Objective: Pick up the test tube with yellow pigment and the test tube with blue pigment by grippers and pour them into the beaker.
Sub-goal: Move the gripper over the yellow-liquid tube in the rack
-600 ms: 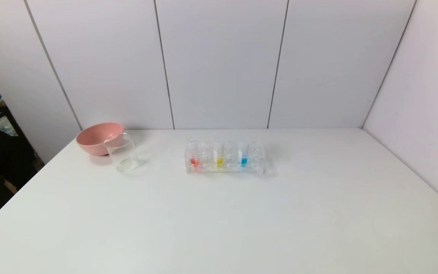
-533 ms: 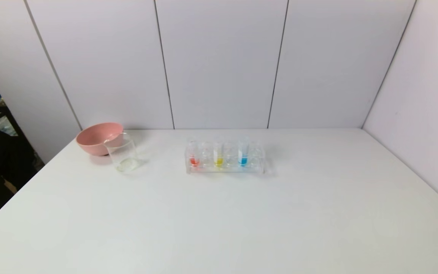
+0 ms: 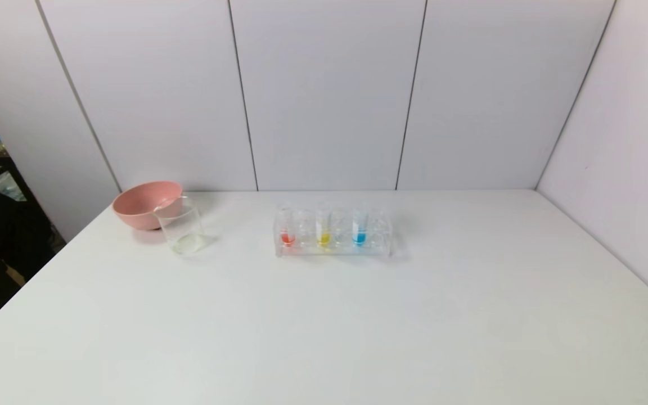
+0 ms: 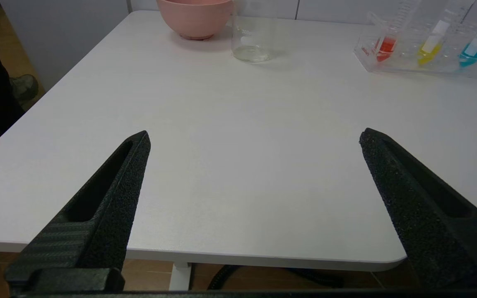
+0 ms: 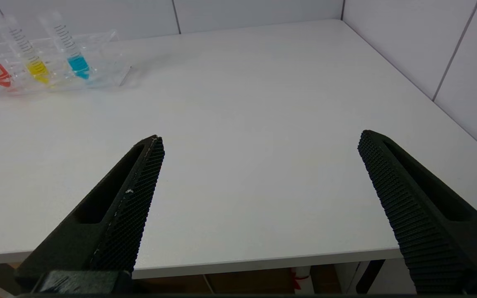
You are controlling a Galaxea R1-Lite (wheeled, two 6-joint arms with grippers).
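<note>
We see nothing shifted on the table [image 3: 324, 326] since before. Nearest, our left end effector [image 4: 255, 138] and right end effector [image 5: 261, 138] hover released, textured black fingers spread. Farther, the test tube with yellow pigment [image 3: 323, 228] and test tube with blue pigment [image 3: 359, 226] stand racked; the beaker [image 3: 182, 229] touches the pink bowl [image 3: 143, 203].

Near table [image 3: 324, 337]: bare ahead of you, from front edge to rack.
Rack [image 3: 332, 247]: stands mid-table, tubes upright.
Beaker [image 3: 182, 229]: just beside pink bowl [image 3: 144, 203], perhaps touching it.
Rack-beaker gap: open table, you can pass.
Right half: bare to the wall.
</note>
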